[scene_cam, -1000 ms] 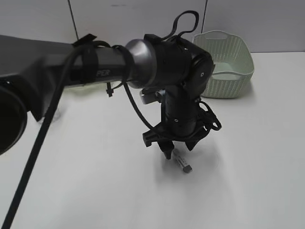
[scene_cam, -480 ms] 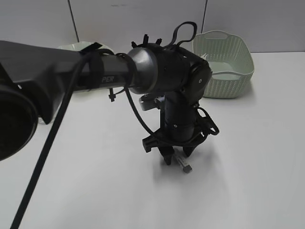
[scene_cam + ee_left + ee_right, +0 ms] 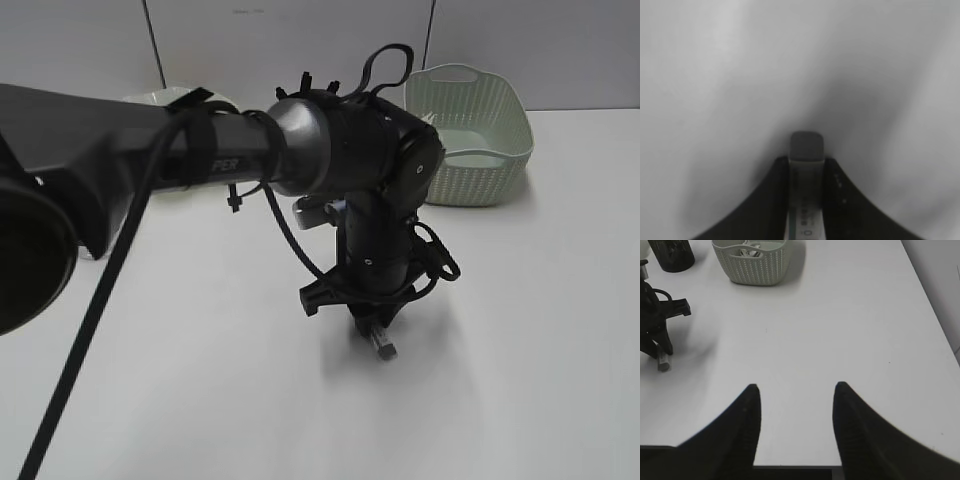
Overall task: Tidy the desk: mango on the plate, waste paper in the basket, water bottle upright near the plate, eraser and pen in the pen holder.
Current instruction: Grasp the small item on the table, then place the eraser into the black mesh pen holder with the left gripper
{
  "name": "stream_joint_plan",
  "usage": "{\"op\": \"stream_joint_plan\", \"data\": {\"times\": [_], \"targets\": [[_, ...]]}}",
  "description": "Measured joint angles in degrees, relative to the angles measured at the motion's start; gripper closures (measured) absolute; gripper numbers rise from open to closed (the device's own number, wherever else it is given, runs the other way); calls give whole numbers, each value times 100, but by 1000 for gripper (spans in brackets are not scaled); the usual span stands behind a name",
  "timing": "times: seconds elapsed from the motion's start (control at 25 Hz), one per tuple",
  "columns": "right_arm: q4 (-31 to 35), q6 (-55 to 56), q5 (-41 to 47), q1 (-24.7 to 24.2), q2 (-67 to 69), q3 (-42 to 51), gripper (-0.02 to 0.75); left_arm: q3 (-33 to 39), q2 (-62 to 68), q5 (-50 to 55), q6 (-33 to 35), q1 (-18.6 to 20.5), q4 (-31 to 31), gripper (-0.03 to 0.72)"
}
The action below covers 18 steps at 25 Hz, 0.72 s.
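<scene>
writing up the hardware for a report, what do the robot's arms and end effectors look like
The left arm is a dark grey tube with a silver collar and part of a white printed word, then black joint housings. Black cables run along it, held by zip ties. The left end effector and right end effector have black tapered fingers.

A pale grey wall runs along the far side, split into panels by two dark upright seams, one left, one right
</scene>
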Motion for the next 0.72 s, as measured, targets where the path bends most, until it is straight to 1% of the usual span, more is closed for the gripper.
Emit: {"op": "stream_joint_plan", "data": {"times": [0.08, 0.28, 0.4, 0.6, 0.72], "targets": [[0, 0, 0, 0, 0, 0, 353, 0, -62, -99, 0, 0, 162, 536], [0, 0, 0, 0, 0, 0, 353, 0, -624, -683, 0, 95, 860, 536], [0, 0, 0, 0, 0, 0, 353, 0, -991, -798, 0, 239, 1516, 536], [0, 0, 0, 0, 0, 0, 353, 0, -1503, -1050, 186, 509, 2942, 536], [0, 0, 0, 0, 0, 0, 353, 0, -1665, -1710, 206, 751, 3432, 536]]}}
